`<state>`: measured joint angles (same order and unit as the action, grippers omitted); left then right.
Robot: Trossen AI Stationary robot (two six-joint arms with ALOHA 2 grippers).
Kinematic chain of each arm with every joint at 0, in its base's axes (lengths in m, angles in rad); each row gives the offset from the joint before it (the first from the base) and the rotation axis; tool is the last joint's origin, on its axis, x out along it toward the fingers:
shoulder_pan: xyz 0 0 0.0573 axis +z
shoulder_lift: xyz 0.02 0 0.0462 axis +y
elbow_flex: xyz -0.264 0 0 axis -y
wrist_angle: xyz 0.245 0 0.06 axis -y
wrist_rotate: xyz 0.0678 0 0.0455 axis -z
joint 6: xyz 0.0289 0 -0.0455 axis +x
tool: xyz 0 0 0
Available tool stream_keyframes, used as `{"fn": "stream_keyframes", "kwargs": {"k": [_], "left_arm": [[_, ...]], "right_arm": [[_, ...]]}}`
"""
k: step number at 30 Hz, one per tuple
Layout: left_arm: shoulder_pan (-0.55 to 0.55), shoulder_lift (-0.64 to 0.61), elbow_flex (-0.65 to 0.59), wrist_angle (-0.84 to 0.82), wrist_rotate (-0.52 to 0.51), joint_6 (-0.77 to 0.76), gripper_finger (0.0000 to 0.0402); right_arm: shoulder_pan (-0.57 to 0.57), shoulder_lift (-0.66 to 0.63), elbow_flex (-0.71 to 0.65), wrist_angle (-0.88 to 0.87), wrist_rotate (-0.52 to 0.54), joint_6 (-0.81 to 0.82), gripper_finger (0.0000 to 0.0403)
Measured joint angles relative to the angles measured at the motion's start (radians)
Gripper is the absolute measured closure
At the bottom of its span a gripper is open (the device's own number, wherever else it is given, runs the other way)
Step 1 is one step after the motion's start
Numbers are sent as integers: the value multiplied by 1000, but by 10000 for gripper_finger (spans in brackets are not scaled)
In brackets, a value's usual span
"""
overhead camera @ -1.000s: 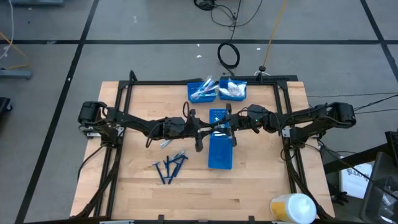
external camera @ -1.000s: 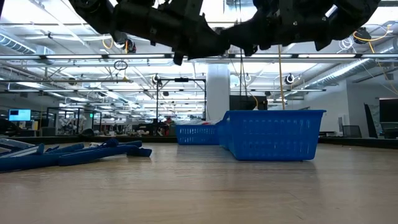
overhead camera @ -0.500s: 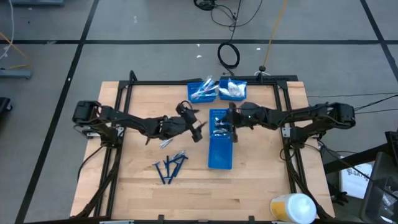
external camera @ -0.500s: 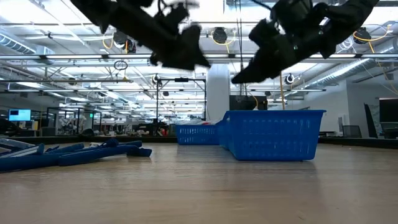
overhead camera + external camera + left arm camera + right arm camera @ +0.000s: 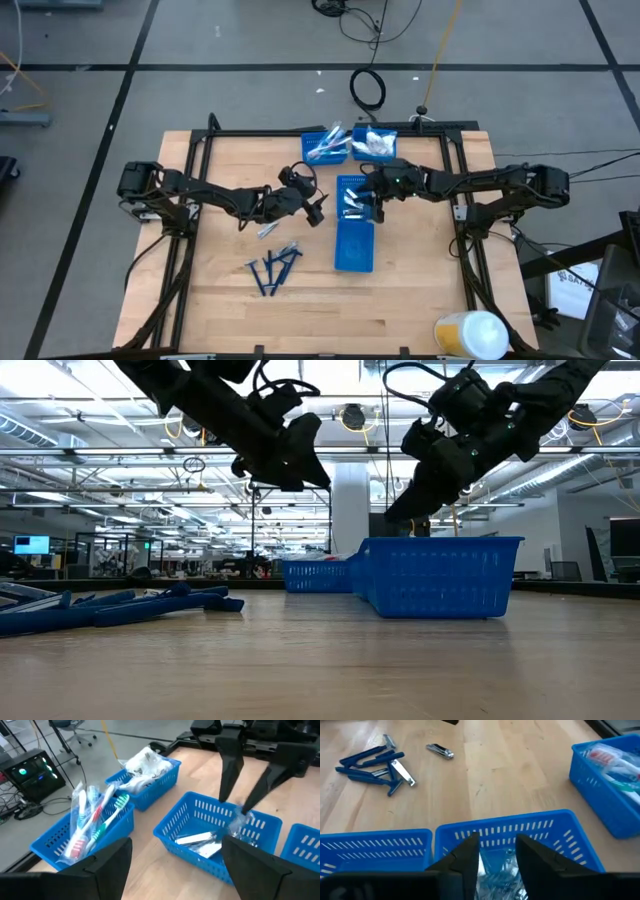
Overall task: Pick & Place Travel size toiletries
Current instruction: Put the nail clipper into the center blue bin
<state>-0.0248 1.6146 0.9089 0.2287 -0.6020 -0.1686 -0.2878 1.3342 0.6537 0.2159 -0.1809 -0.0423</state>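
Note:
My right gripper (image 5: 372, 207) hangs over the middle blue bin (image 5: 341, 182), fingers slanting down and a little apart (image 5: 233, 805). A clear crinkled packet (image 5: 240, 820) sits right at their tips, over the bin; it also shows between the fingers in the right wrist view (image 5: 495, 867). A white packet (image 5: 197, 838) lies in the same bin. My left gripper (image 5: 318, 211) hovers just left of that bin, wide open (image 5: 175, 845) and holding nothing. Several dark blue razors (image 5: 272, 268) lie on the table near the front. My right gripper stands open with the clear packet's upper edge (image 5: 242, 814) right by one fingertip. The fingers come slanting down from the table's right. I cannot tell whether that finger touches the packet or the packet rests loose in the bin.
A second blue bin (image 5: 354, 262) adjoins the middle one on the near side. At the far edge stand a bin of toothbrushes (image 5: 325, 147) and a bin of white packets (image 5: 374, 145). Silvery nail clippers (image 5: 440, 751) lie beside the razors (image 5: 370, 764). Bare wood lies at front left.
A second ago the two grippers were close together above the bins. They have parted: my left gripper has drawn back a little toward the table's left, and my right gripper has sunk toward the middle bin. Both have tipped.

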Motion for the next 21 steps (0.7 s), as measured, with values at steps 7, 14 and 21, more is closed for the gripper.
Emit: {"fn": "stream_keyframes", "kwargs": {"k": [7, 14, 21], "left_arm": [[0, 0, 0, -47, 34, -1, 105], [-18, -13, 0, -317, 179, -93, 105], [-38, -26, -1, -691, 419, -361, 105]], "right_arm": [[0, 0, 0, 4, 70, 6, 234], [0, 0, 1, 4, 77, 30, 181], [1, 0, 1, 9, 77, 29, 161]]}}
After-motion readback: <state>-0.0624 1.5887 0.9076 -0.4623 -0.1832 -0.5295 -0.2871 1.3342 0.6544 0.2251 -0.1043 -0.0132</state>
